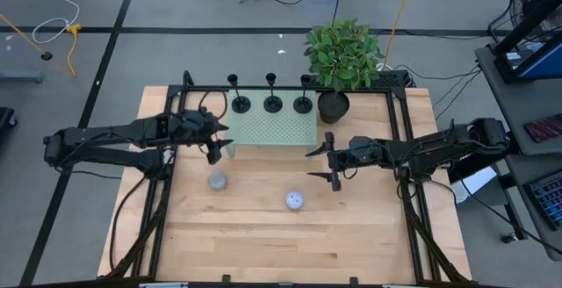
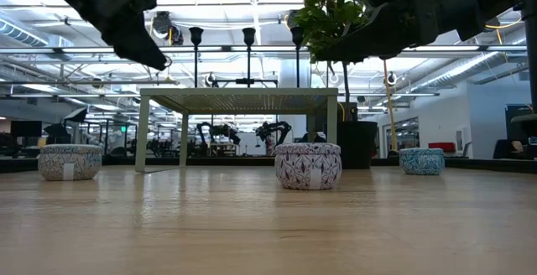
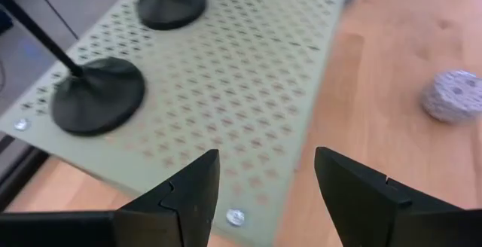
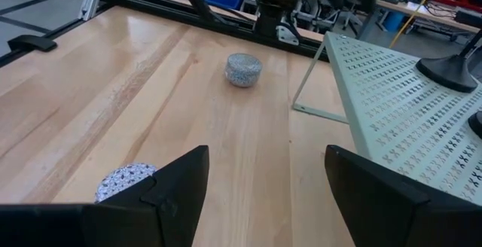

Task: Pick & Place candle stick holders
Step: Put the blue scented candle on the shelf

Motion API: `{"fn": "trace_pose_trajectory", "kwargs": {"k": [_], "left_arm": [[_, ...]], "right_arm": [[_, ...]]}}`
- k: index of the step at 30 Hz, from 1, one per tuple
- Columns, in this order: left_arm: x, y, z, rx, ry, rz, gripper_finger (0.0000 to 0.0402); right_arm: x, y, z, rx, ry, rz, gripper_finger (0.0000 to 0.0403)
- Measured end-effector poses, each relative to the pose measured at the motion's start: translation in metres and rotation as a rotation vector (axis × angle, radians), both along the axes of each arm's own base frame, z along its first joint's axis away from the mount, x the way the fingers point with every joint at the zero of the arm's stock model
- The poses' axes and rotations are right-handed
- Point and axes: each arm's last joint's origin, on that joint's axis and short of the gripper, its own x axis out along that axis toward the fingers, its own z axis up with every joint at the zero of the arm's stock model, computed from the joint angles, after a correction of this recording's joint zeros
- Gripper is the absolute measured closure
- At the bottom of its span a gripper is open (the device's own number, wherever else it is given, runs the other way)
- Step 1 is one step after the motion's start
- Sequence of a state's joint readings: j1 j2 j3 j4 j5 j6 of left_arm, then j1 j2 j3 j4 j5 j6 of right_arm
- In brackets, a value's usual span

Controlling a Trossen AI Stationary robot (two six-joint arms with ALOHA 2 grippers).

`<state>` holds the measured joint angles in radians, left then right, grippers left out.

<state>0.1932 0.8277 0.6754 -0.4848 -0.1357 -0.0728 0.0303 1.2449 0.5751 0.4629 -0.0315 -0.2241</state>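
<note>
Three holders stand on a perforated shelf just beyond the left claw, which is released and empty. Right claw waits spread. Risk — thin stems tip if nudged.

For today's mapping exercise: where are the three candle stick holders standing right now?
In the high view, the three candle stick holders stand in a row along the far edge of the pale green perforated shelf, just left of the potted plant.
</note>
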Motion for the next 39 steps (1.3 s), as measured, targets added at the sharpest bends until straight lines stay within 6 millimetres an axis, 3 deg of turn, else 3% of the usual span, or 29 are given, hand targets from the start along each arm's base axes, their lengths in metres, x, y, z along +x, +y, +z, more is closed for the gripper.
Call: {"fn": "trace_pose_trajectory", "kwargs": {"k": [8, 12, 17, 22, 28, 39], "left_arm": [[-0.019, -0.017, 0.017, 0.093, -0.091, -0.053, 0.0176], [-0.032, -0.028, 0.017, 0.01, -0.095, -0.12, 0.0176], [-0.038, -0.039, -0.001, -0.178, 0.025, -0.089, 0.0176], [-0.031, -0.048, -0.032, -0.243, 0.092, -0.08, 0.017], [-0.027, -0.057, -0.066, -0.291, 0.219, -0.052, 0.0135], [-0.012, -0.075, -0.09, -0.335, 0.343, -0.061, 0.0062]], "right_arm": [[0.0, 0.0, 0.0, -0.001, 0.001, 0.0, 0.0147], [0.0, 0.0, 0.0, -0.001, 0.002, 0.0, 0.0147], [0.0, 0.0, 0.0, 0.0, 0.003, 0.0, 0.0147], [0.0, 0.0, 0.0, 0.003, 0.004, 0.003, 0.0147], [0.0, 0.0, 0.0, -0.006, 0.0, 0.007, 0.0147], [0.0, 0.0, 0.0, -0.007, -0.001, 0.007, 0.0147]]}}
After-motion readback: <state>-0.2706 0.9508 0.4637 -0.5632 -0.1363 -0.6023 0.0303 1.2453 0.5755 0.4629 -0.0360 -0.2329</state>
